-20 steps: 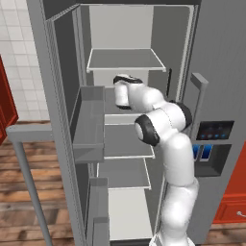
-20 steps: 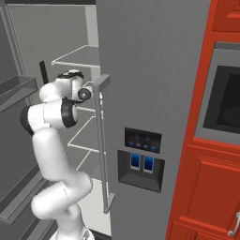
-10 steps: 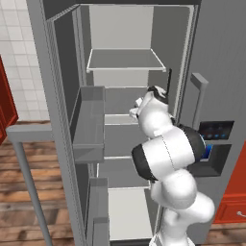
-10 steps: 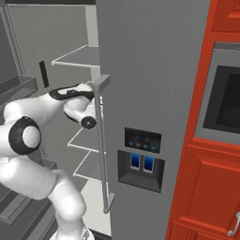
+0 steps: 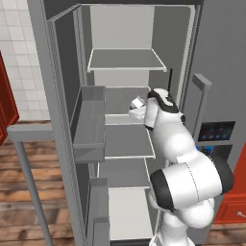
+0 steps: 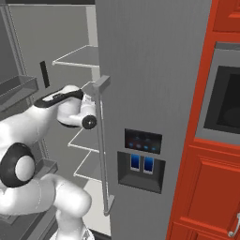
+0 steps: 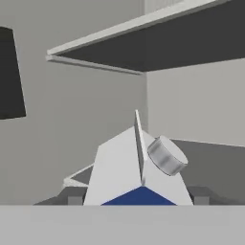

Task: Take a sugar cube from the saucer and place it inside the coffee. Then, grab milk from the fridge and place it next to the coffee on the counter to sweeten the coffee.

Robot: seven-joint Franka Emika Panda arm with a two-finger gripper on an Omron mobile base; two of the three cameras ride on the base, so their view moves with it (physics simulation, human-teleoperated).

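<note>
The fridge (image 5: 127, 60) stands open, and my arm reaches into it at the level of its middle shelf. The milk (image 5: 137, 103), a small white gable-top carton, sits tilted at the hand just above that shelf. My gripper (image 5: 141, 108) is shut on the milk. In the hand view the milk (image 7: 119, 167) stands close up, with its grey cap and a blue patch low down. It sits between the two dark fingertips (image 7: 72, 197) of the gripper (image 7: 135, 197). The right base view has my forearm going in past the closed fridge door (image 6: 150, 70).
Door bins (image 5: 91, 122) on the open left door stand close beside my arm. The closed door's bar handle (image 6: 101, 140) is right of my wrist. A dispenser panel (image 6: 142, 157), red cabinets (image 6: 220, 154) and a built-in oven (image 6: 227, 103) lie to the right.
My arm has folded back, its elbow now large and near the cameras, while the hand stays at the middle shelf. The jaws have narrowed slightly onto the carton.
</note>
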